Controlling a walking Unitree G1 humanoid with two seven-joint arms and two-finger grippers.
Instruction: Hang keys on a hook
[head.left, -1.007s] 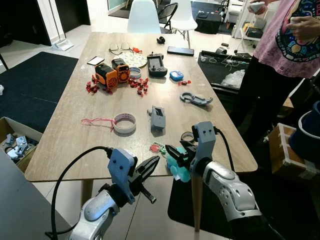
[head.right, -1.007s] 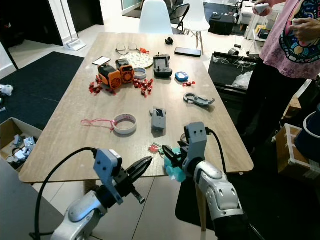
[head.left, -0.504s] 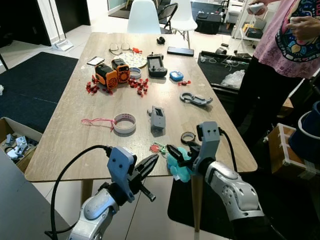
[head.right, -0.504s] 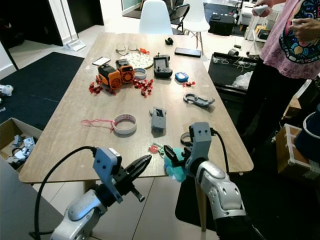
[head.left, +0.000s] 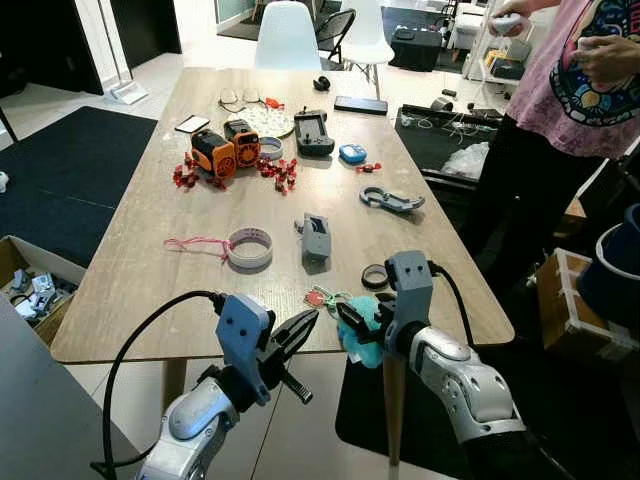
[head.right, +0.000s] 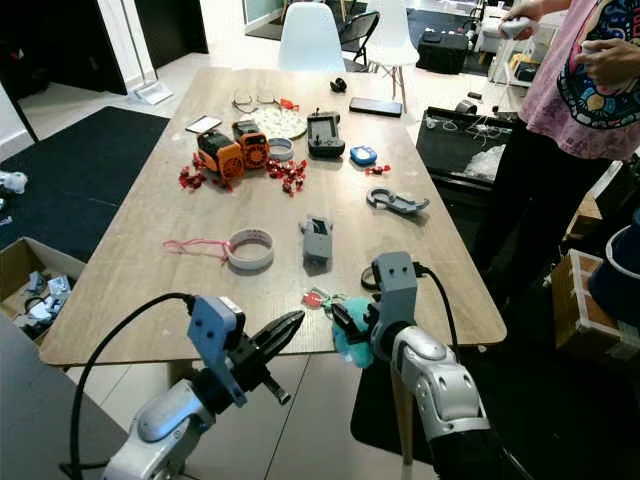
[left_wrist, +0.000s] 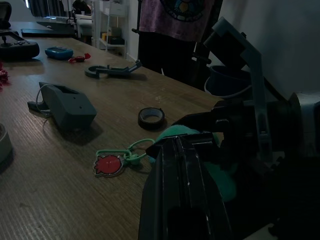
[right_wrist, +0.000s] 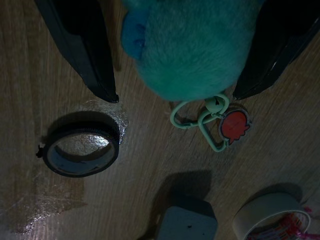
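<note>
Teal fuzzy plush keychain (right_wrist: 192, 47) cut off at frame edge, flanked by right gripper (right_wrist: 175, 95) fingers. Person in pink patterned shirt (head.left: 590, 70) cropped at top edge. Cardboard box of parts (head.left: 25, 285) partly off-frame.

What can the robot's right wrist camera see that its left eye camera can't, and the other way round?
Right wrist close-up: the right claw has its two black fingers on either side of the fuzzy teal plush keychain, with the green clips spread on the wood.

Left eye: the whole table, the orange gadgets, the left claw and a person.

Both: the red charm, black tape ring and white tape roll.
</note>
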